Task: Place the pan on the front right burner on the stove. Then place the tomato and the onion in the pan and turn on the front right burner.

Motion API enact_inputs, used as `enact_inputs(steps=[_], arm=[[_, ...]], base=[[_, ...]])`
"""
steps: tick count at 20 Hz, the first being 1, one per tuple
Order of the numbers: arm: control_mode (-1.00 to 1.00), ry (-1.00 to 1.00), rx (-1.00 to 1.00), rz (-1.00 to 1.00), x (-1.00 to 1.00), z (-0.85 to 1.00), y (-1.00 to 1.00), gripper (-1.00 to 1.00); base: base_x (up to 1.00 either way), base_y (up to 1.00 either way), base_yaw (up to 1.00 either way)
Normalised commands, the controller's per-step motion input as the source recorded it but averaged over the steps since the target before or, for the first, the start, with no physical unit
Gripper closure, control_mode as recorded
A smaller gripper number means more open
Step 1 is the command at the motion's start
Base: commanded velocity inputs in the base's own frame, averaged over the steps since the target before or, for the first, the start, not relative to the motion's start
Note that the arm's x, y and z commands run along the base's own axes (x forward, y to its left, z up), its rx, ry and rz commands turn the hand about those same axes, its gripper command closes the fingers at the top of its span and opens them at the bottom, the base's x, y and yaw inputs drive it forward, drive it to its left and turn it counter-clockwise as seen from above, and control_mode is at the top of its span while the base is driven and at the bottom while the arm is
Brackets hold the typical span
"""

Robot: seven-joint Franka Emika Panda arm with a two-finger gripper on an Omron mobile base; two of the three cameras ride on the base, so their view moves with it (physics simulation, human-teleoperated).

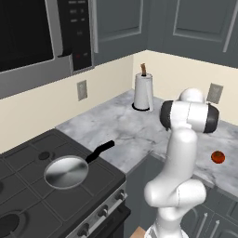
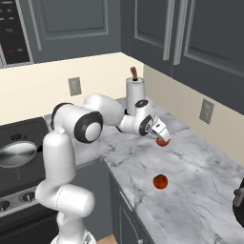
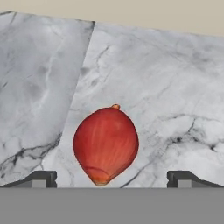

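Onion lies on the table, centre of your hand view, between the spread, empty fingers. It looks firm, light, smooth and round; grip its widest middle, or it may roll.

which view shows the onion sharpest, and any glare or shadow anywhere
Hand view: the onion is large and crisp, with a soft sheen and no clear shadow on the counter. Right base view: it is small, partly behind the gripper. Left base view: the pan shows streaky glare.

onion partly behind tool, stove cropped
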Motion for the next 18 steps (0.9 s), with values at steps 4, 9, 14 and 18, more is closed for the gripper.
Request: enact_inputs(steps=[4, 9, 14, 18], arm=[[-1.00, 0.00, 0.00, -0.01, 0.30, -0.24, -0.12, -1.00], [-1.00, 0.00, 0.00, -0.01, 0.16, -0.20, -0.12, -1.00], [-1.00, 0.00, 0.01, -0.04, 0.00, -0.18, -0.13, -1.00], [-1.00, 0.00, 0.01, -0.04, 0.00, -0.19, -0.05, -1.00]], base=[[0.00, 0.00, 0.00], [0.00, 0.00, 0.00], [0.00, 0.00, 0.00], [0.00, 0.00, 0.00]])
